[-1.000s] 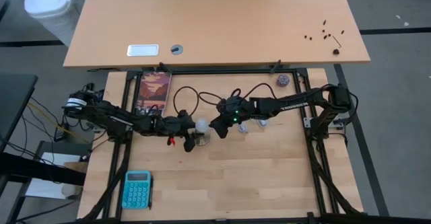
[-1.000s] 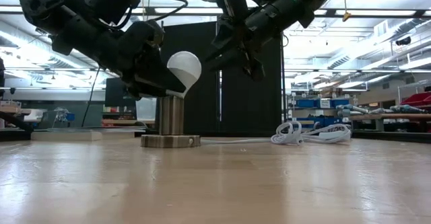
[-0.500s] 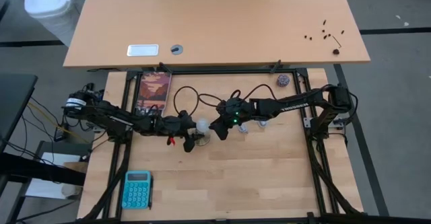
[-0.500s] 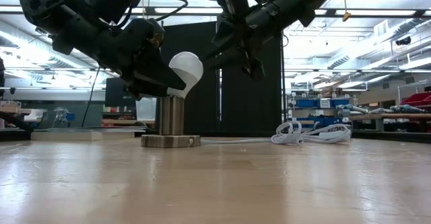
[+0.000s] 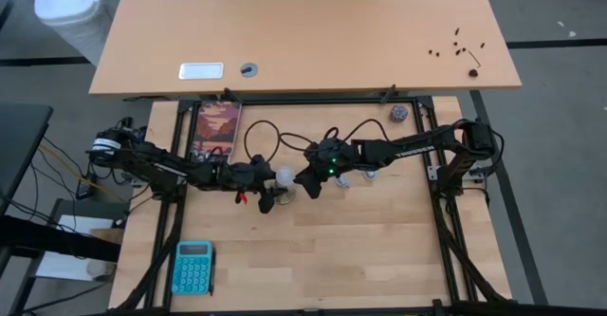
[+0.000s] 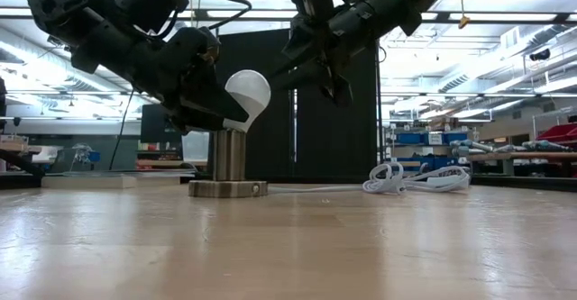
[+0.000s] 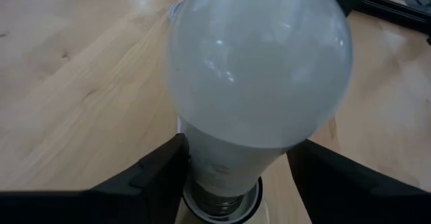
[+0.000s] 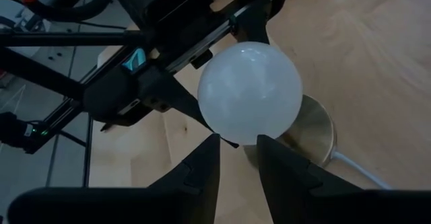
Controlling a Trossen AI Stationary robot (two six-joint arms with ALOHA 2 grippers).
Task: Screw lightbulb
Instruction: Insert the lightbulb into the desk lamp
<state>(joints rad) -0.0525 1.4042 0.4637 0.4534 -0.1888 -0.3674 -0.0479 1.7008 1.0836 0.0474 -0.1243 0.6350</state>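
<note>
My left gripper (image 7: 236, 177) straddling bulb (image 7: 259, 69) neck, fingers apart, contact unclear. Bulb sitting tilted in socket (image 6: 228, 169) at table centre. My right gripper (image 8: 236, 160) hovering just above bulb, fingers narrowly parted, holding nothing.

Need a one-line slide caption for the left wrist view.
Left gripper fingers straddling the neck of the white pear-shaped lightbulb seated in its socket, over the wooden table.
</note>
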